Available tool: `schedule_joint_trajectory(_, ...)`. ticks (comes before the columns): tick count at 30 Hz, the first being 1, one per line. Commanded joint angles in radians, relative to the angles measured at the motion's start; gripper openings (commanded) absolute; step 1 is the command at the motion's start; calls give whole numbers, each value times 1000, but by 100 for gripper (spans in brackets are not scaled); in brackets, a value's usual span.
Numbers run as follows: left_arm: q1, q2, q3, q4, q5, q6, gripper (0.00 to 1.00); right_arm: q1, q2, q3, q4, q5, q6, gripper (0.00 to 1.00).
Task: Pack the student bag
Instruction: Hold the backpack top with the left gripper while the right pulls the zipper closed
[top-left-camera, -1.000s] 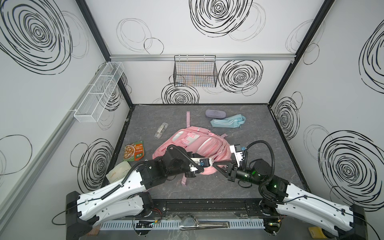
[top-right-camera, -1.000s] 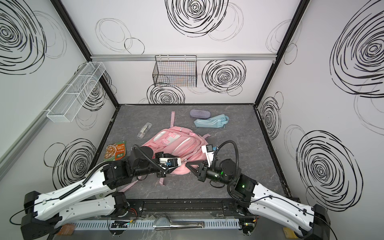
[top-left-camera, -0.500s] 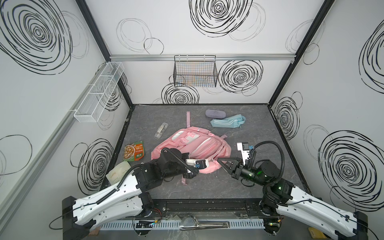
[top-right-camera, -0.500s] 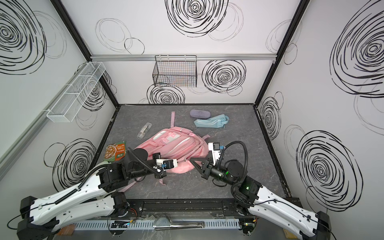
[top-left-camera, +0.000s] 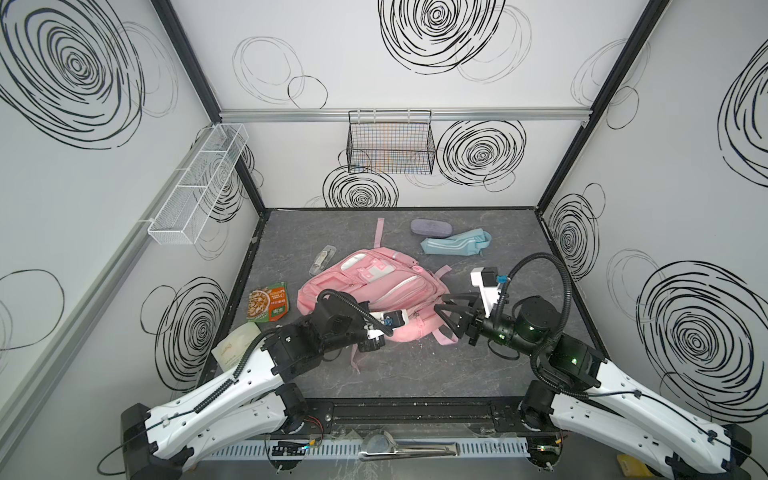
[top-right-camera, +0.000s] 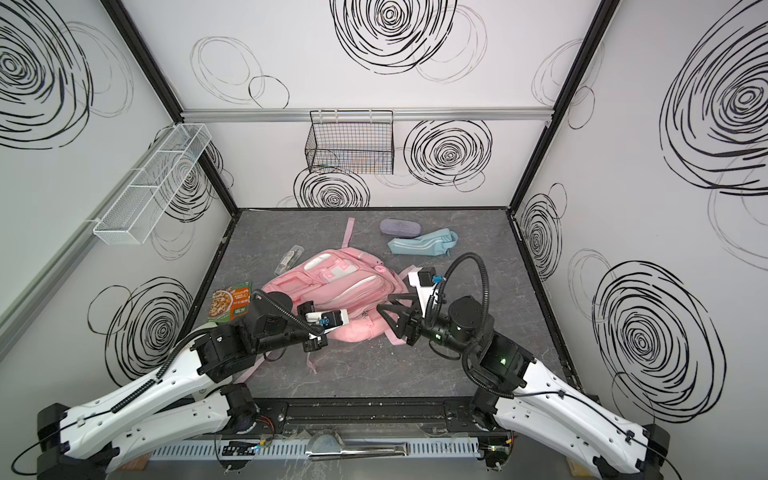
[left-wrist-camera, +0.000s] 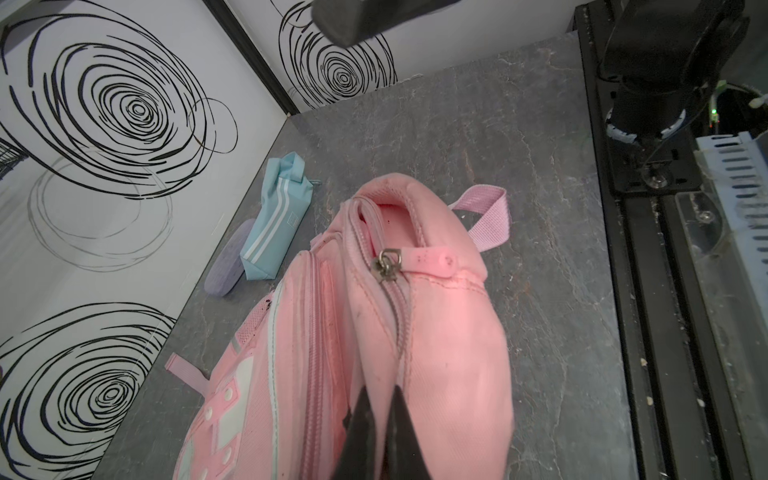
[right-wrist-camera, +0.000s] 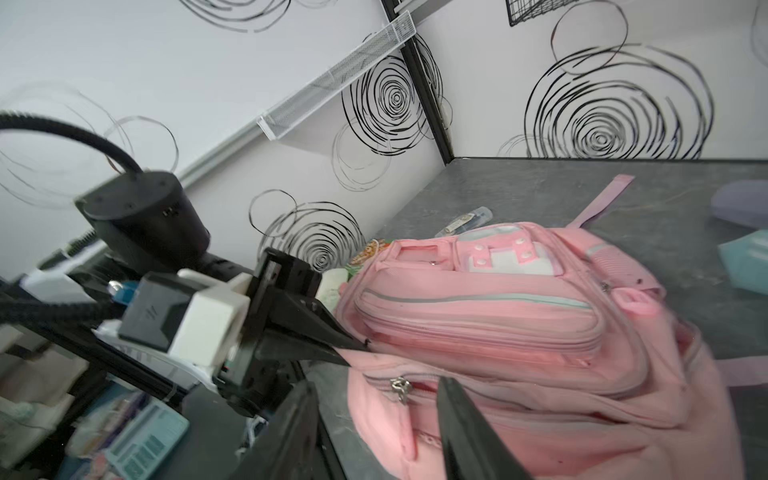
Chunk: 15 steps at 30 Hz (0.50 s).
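The student bag (top-left-camera: 374, 286) (top-right-camera: 332, 282), a pink backpack, lies front up in the middle of the grey floor. My left gripper (left-wrist-camera: 380, 388) is shut on a fold of its pink fabric beside the main zipper. The right wrist view shows those fingertips (right-wrist-camera: 361, 345) pinching the bag's edge. The metal zipper slider (left-wrist-camera: 386, 264) with its pink tab sits further along, and the zipper gapes a little behind it. My right gripper (top-left-camera: 440, 304) (top-right-camera: 385, 303) (right-wrist-camera: 376, 382) stands open at the bag's near right end. The slider (right-wrist-camera: 401, 386) shows between its jaws, untouched.
A light-blue pouch (top-left-camera: 455, 245) and a purple case (top-left-camera: 430, 227) lie at the back right. A clear packet (top-left-camera: 322, 259), a snack packet (top-left-camera: 269, 306) and a white pouch (top-left-camera: 237, 347) lie left of the bag. A black wire basket (top-left-camera: 390, 145) and a white mesh shelf (top-left-camera: 199, 183) hang on the walls.
My left gripper has closed on the bag's fabric. My right gripper, shut at the bag's near edge before, has drawn back to the right and opened.
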<state>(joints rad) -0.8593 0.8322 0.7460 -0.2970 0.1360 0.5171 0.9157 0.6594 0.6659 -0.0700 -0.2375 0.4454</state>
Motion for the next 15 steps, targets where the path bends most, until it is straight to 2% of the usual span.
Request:
schedule_joint_trajectory(1,28,-7,19,113,19,-43,0,56,20,-6,-77,87,-193,32)
schedule_joint_trajectory(4,35,-12,19,123,46,-45,0,146,47,-36,-31,209,-245,31)
schedule_joint_trajectory(6,39,-16,15,133,56,-45,0,197,76,-50,8,265,-272,36)
schedule_joint_trajectory(8,40,-18,13,137,66,-44,0,213,108,-52,33,285,-288,43)
schedule_joint_trajectory(15,41,-34,1,146,87,-38,0,216,213,-19,37,321,-320,44)
